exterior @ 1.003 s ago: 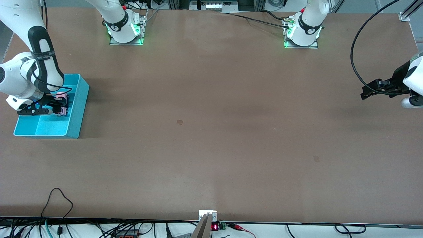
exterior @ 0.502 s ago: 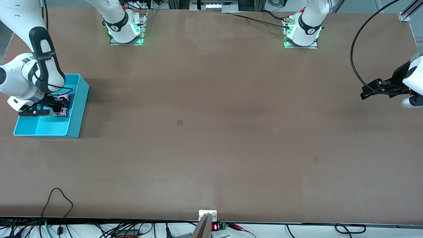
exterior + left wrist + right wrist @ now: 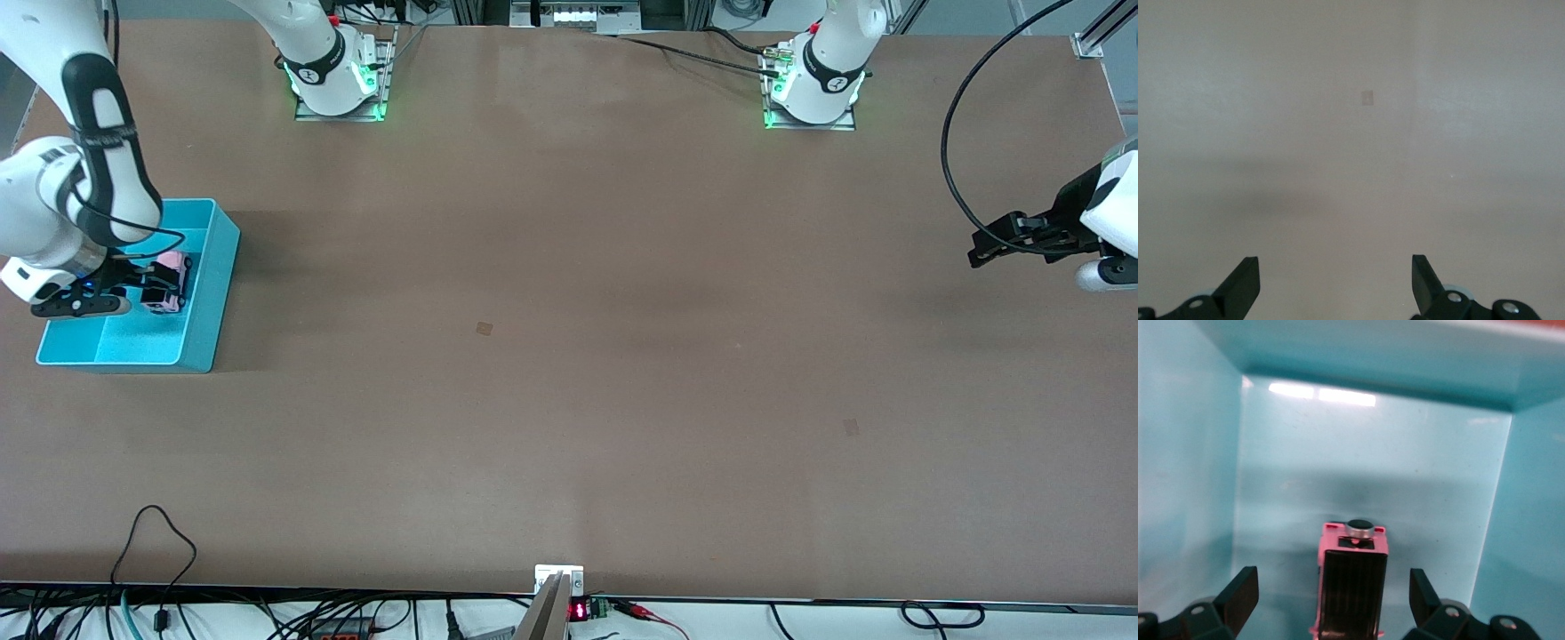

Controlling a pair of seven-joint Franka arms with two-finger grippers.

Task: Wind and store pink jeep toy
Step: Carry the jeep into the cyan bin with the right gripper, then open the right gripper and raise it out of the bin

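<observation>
Pink jeep toy (image 3: 1353, 583) resting on floor of cyan bin (image 3: 218, 293), at the right arm's end of the table: storage seemingly done. Right gripper (image 3: 151, 286) over toy, fingers (image 3: 1238, 593) spread, released, clear of both sides. Left gripper (image 3: 1000, 242) parked over bare table (image 3: 569, 356), fingers (image 3: 1241, 283) apart, waiting. Wheels visible on one side, any winder hidden; toy's front cut off in the right wrist view.

The brown table (image 3: 569, 356) carries 1 cyan bin (image 3: 209, 302) at the right arm's end, plus 2 arm bases along its edge.
</observation>
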